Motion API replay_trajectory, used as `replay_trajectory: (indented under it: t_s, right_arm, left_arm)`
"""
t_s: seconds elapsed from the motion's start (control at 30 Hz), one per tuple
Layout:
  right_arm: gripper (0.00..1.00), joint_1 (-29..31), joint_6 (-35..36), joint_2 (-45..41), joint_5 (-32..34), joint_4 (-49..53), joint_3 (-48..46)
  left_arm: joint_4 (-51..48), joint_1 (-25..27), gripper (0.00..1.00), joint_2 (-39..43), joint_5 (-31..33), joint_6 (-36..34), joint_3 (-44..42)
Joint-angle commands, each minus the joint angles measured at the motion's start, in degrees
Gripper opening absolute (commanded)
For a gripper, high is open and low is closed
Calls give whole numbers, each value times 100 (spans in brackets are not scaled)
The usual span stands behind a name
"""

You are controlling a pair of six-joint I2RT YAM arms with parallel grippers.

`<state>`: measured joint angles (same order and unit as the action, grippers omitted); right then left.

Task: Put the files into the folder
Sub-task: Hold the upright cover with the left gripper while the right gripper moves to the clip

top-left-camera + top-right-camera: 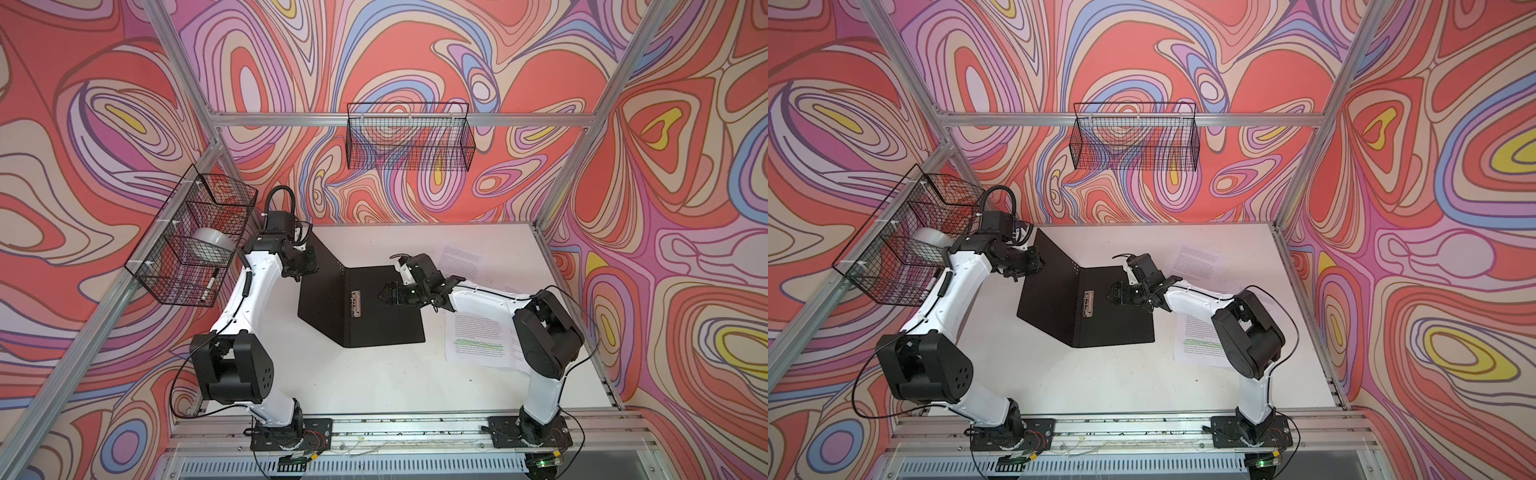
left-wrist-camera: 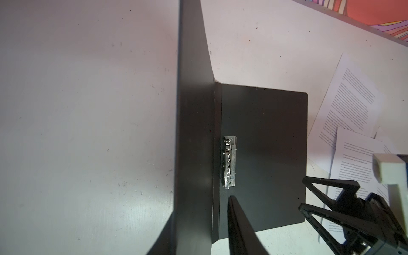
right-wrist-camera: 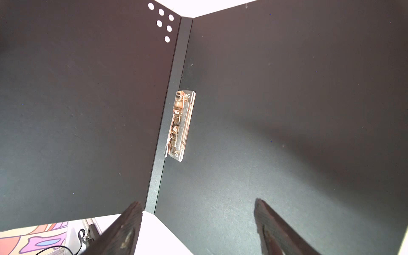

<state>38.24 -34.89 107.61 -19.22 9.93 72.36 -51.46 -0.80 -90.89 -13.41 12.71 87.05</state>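
Straddling the folder (image 2: pixel 265 154) cover, left jaws parted; right jaws spread near its clip (image 3: pixel 180 125).

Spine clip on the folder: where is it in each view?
Top view: spine clip on the flat panel, by the fold.
Top view: clip likewise, left of centre.
Left wrist: clip beside the fold.
Right wrist: clip mid-picture, beside the fold.
Shared landmark: the folder fold line.
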Motion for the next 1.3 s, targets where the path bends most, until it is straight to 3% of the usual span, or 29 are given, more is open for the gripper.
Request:
replay_trajectory:
  t_s: [0.0, 0.1, 0.2, 0.37, 0.63, 0.83, 1.27]
  right_arm:
    - [83, -9, 87, 136, -81, 62, -4]
    - [82, -9, 85, 203, -124, 44, 48]
    - [82, -9, 81, 256, -168, 52, 102]
    - [81, -9, 85, 334, -266, 32, 172]
    - [76, 4, 132, 594, -639, 170, 456]
    - [69, 136, 241, 868, -866, 401, 771]
    - [54, 573, 159, 1941, -1051, 766, 1964]
  left_arm:
    - [-250, -43, 43, 194, 382, -178, 198]
    - [-307, -52, 50, 177, 446, -243, 224]
    - [-329, -52, 67, 177, 619, -280, 251]
    - [-356, -61, 68, 177, 383, -315, 278]
    - [-364, -61, 57, 148, 152, -234, 240]
    - [-356, -61, 45, 168, -453, -174, 232]
    - [-443, -61, 24, 124, -655, 24, 189]
